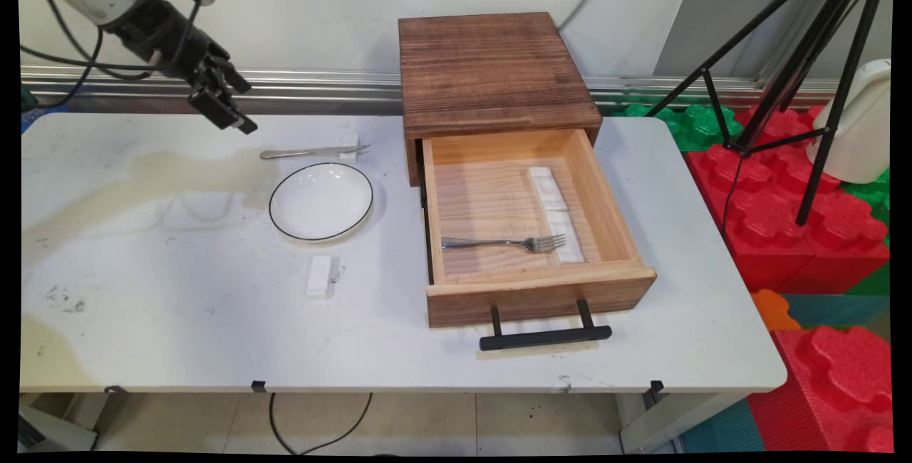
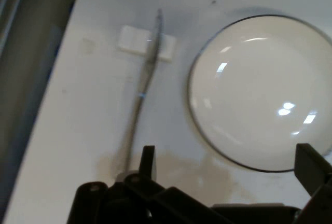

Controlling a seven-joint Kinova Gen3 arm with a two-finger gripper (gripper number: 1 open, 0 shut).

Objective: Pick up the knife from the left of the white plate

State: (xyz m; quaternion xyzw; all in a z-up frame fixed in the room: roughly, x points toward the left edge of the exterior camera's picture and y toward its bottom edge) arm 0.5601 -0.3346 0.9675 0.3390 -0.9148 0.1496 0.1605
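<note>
My gripper [image 1: 226, 108] hangs open and empty above the table's far left, a little left of a metal knife [image 1: 313, 152]. The knife lies flat with its blade resting on a small white block [image 1: 349, 147]. In the hand view the knife [image 2: 142, 86] runs up from beside my left fingertip [image 2: 148, 162] across the white block [image 2: 136, 41]. A white plate with a dark rim [image 1: 321, 201] sits just in front of the knife; in the hand view the plate [image 2: 259, 89] fills the right side. My gripper [image 2: 228, 164] holds nothing.
A wooden box [image 1: 491, 71] stands at the back centre with its drawer [image 1: 531, 292] pulled out; a fork [image 1: 506, 242] and white blocks [image 1: 556, 210] lie inside. Another white block [image 1: 320, 276] lies in front of the plate. A black tripod [image 1: 798, 78] stands right of the table.
</note>
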